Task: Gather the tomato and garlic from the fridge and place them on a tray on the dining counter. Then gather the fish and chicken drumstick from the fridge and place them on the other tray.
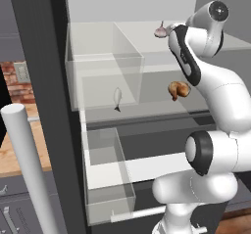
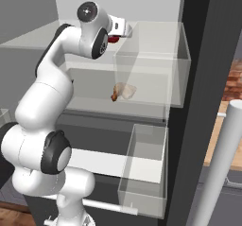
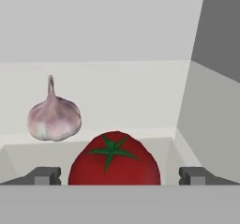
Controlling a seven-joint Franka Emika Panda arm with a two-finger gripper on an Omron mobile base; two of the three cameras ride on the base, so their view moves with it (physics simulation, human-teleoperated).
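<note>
Round red tomato (image 3: 114, 160) with a green star-shaped stem sits on the white upper shelf (image 3: 140, 96) of the open fridge, directly ahead of the robot's two-finger gripper (image 3: 120, 176), whose dark fingertips (image 3: 44, 175) stand wide apart, one on each side of the fruit, gripping nothing. In the hand view, one pale, pink-tinged garlic bulb (image 3: 54, 117) with a thin upright neck rests farther back on the same shelf, to the tomato's left and apart from it; the left base view shows the bulb (image 1: 160, 31) near the white arm's wrist.

One shelf down, a small silvery fish (image 1: 117, 97) lies behind the clear wall of a transparent plastic bin (image 1: 105, 81) on the fridge's left side, and a single golden-brown chicken drumstick (image 1: 179, 89) lies to its right, just left of the arm's dark-jointed forearm. From the right base view the drumstick (image 2: 123, 91) appears pale through another clear bin wall.

A second transparent bin (image 1: 109, 174) hangs lower and nearer, beside the dark fridge door edge (image 1: 41, 81). A pale grey cylindrical door handle (image 1: 29, 167) rises at the near left. A patch of red brick wall (image 1: 17, 83) and a strip of wooden counter (image 1: 19, 152) show past the door.
</note>
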